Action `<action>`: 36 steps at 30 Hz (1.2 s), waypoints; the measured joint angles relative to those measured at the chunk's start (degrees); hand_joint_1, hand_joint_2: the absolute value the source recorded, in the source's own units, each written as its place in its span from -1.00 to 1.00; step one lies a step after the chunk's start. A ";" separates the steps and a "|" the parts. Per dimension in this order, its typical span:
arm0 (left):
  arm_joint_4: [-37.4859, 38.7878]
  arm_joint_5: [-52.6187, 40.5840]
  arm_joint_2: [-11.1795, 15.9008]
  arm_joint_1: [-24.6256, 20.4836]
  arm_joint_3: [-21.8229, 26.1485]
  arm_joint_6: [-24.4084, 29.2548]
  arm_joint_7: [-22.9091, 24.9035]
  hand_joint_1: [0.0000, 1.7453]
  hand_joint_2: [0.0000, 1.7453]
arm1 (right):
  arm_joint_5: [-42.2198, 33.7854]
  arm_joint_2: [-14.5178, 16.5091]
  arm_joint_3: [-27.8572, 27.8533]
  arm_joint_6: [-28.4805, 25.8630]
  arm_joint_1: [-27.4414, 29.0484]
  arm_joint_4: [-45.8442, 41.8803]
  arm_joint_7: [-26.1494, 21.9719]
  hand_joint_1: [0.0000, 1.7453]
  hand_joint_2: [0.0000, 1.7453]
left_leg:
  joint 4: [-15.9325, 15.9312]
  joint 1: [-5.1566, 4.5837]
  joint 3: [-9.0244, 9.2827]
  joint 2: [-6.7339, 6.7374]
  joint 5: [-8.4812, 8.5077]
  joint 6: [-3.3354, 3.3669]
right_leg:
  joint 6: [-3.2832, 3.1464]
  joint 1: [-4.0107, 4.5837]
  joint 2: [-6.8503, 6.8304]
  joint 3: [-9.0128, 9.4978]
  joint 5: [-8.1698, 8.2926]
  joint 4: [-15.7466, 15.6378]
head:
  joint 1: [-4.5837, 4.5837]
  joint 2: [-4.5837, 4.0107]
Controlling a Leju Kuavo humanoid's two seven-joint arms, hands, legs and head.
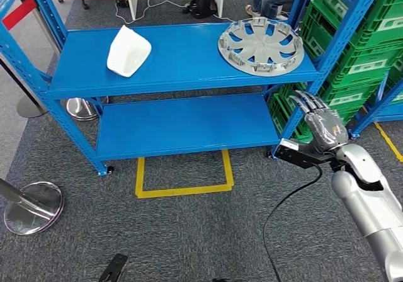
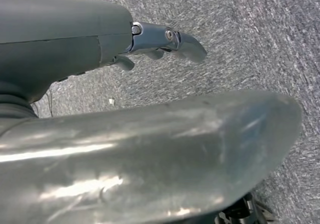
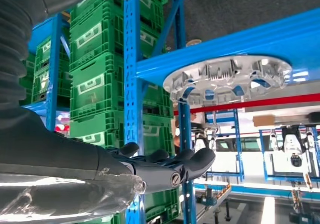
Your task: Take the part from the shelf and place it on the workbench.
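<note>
The wheel cover (image 1: 261, 45) lies flat at the two o'clock end of the blue shelf's (image 1: 181, 74) top tier, hanging slightly over the edge — easy to catch by the rim, we judge. Our right hand (image 1: 319, 122) hovers below it near four o'clock, fingers apart, empty. A white part (image 1: 127, 51) sits toward ten o'clock. Our left hand (image 2: 166, 41) hangs over the carpet, empty too.

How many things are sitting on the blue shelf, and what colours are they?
White: 1, the white part
Silver: 1, the hubcap
Total: 2, both on the top board of the shelf
</note>
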 joint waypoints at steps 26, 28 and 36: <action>0.00 -0.08 -0.06 0.22 -0.04 -0.02 0.15 -1.00 -1.00 | -0.48 -1.31 -1.44 -0.63 2.91 -2.09 -0.11 -1.00 1.00 | -0.01 -0.05 -0.89 -0.12 0.83 -0.48 | -0.38 0.05 0.09 7.62 3.06 -12.55 | -0.45 0.00; 0.00 -0.08 -0.09 0.22 -0.04 -0.02 0.15 -1.00 -1.00 | -0.48 -1.40 -1.48 -0.64 3.08 -2.16 -0.10 -1.00 1.00 | -0.01 -0.06 -0.49 -0.13 0.45 -0.08 | -0.06 0.05 0.00 3.53 0.04 -4.91 | -0.19 0.00; 0.00 -0.08 -0.16 0.24 -0.04 -0.02 0.15 -1.00 -1.00 | -0.46 -1.62 -1.76 -0.64 3.52 -2.26 -0.09 -1.00 1.00 | 0.12 -0.39 2.24 -0.32 -1.95 -1.16 | -0.54 0.13 -0.10 6.59 8.36 -15.61 | -0.12 0.00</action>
